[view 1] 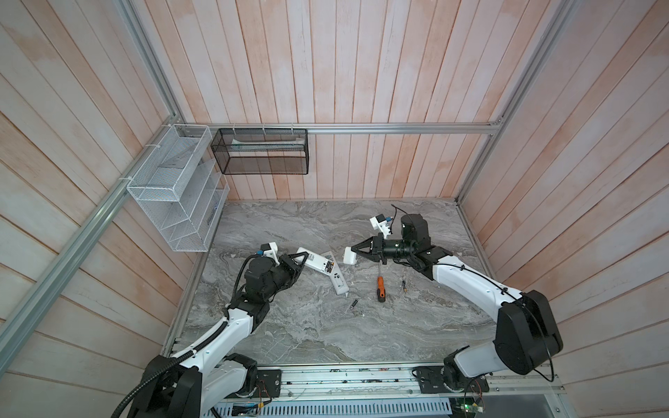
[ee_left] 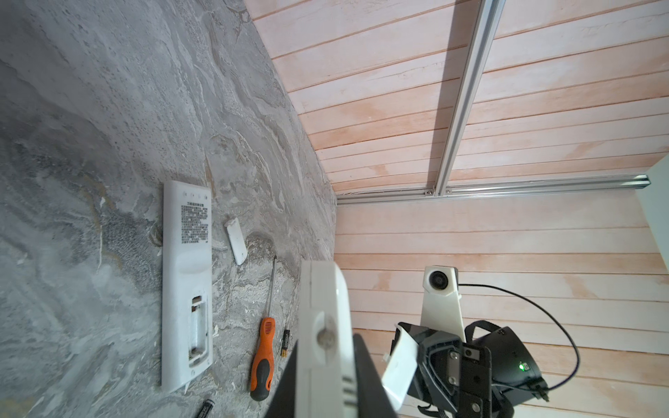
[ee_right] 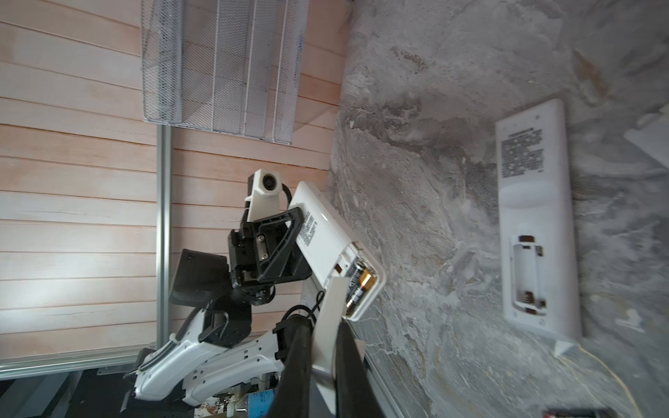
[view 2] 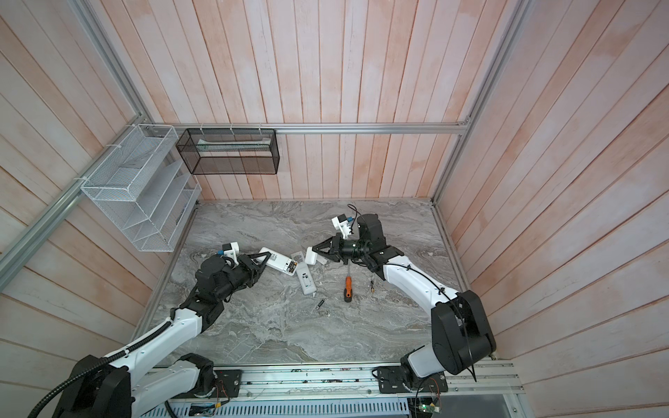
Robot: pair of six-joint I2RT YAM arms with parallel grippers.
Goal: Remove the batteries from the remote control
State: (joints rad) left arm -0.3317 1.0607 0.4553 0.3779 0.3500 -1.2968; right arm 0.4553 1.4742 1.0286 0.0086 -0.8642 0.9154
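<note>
The left pincer (view 1: 299, 261) is clamped across the body of a white remote control (view 1: 318, 266). It holds the remote tilted up off the marble worktop (view 1: 289, 336), at about nine o'clock of the middle. The open back faces the other arm, so the compartment can be reached. Two batteries (ee_right: 358, 286), dark with gold ends, sit inside that compartment.

At three o'clock of the remote, the right pincer (view 1: 356, 253) is pressed together on the thin white battery cover (view 1: 349, 256), which is apart from the remote. I judge the cover must be set down before that arm can pull the cells.

A second remote (view 1: 339, 283) lies at five o'clock of the held one, its bay empty. One loose battery (view 1: 354, 303) lies at five o'clock of that. A further battery (view 1: 403, 286) lies at three o'clock of the orange-handled screwdriver (view 1: 380, 288).
</note>
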